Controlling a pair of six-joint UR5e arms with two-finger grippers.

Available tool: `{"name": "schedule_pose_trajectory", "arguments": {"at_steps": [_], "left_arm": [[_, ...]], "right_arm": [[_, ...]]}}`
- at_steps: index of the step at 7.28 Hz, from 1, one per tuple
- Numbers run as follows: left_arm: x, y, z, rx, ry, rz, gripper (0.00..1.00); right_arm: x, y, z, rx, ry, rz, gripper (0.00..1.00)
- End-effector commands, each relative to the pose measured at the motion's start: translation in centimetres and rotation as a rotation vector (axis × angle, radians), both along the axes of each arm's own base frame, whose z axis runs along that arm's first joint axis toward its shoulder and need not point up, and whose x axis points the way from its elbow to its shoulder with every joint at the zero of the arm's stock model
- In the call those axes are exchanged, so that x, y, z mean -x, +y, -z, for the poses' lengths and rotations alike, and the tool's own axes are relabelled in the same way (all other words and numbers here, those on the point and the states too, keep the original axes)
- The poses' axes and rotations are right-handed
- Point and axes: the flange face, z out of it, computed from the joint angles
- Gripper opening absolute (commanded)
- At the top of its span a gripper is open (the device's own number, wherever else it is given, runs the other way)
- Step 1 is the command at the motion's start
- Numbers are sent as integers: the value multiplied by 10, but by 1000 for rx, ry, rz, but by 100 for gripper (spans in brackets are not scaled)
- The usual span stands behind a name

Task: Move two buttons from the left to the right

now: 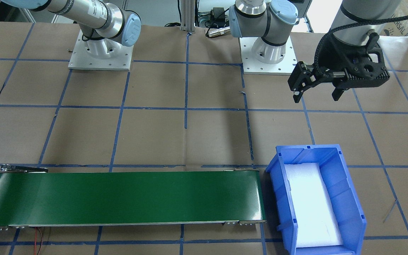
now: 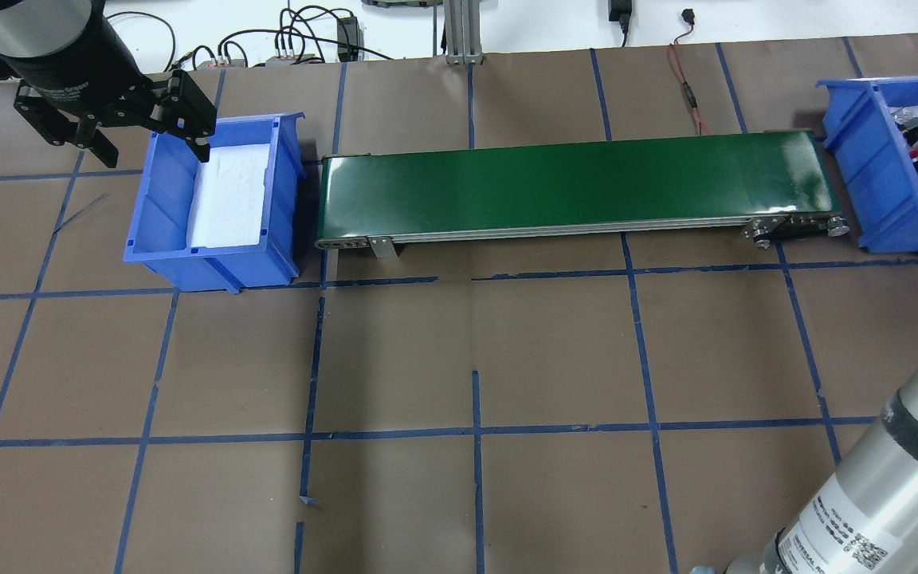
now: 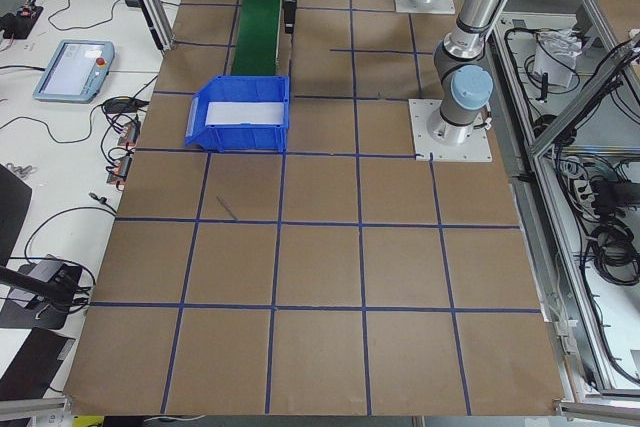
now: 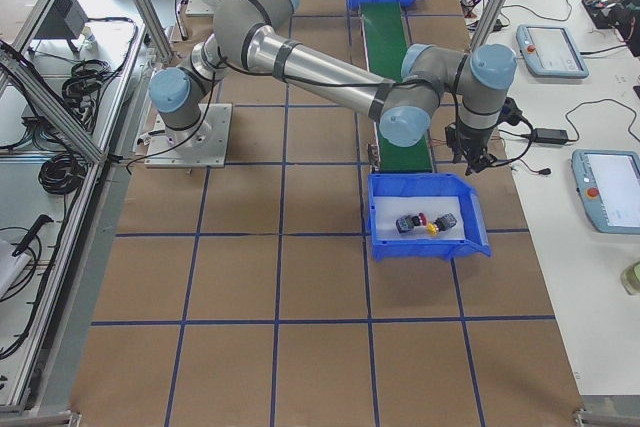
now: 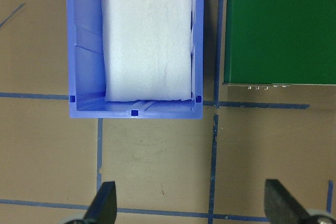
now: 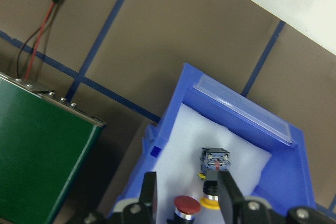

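Brown paper table (image 2: 555,351), blue tape grid (image 2: 475,431).

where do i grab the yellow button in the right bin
Probably grip the yellow button by its boxy contact block, from straight above. It lies on its side on the foam, so the block's flat sides are exposed, while its cap end sits close beside the red button.

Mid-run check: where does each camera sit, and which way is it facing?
Front-facing: across the table, facing the robot; shows arm bases, left gripper.
Overhead: behind the robot, looking forward and down; left gripper, right forearm.
Exterior left: table's left end, looking along it; left arm near.
Exterior right: opposite end; right arm near.
Left wrist: straight down on foam-lined bin; fingertips.
Right wrist: down at buttons in second bin; fingers.
Both wrist views share the belt.
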Motion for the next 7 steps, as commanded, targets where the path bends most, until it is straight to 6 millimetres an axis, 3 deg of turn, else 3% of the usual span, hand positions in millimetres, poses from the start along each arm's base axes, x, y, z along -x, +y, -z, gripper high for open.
{"name": "schedule_pose_trajectory", "arguments": {"at_steps": [1,3,4,5,6,7], "left_arm": [[0,0,0,-1,2,0,100],[0,0,-1,2,3,0,100],[0,0,-1,3,1,0,100],[-1,-1,-2,5,3,-2,100],[-1,-3,-2,5,3,-2,100],[-1,-4,-1,5,3,-2,100]], "right_arm": [[-107,-17,-11,14,-21,33,50],[-194,-15,-22,13,-49,110,50],[-245,-13,-15,-1,-72,159,50],[-311,-3,-21,-3,-92,208,51],[-361,11,-22,-37,-104,252,51],[-396,24,-28,-47,-108,272,51]]}}
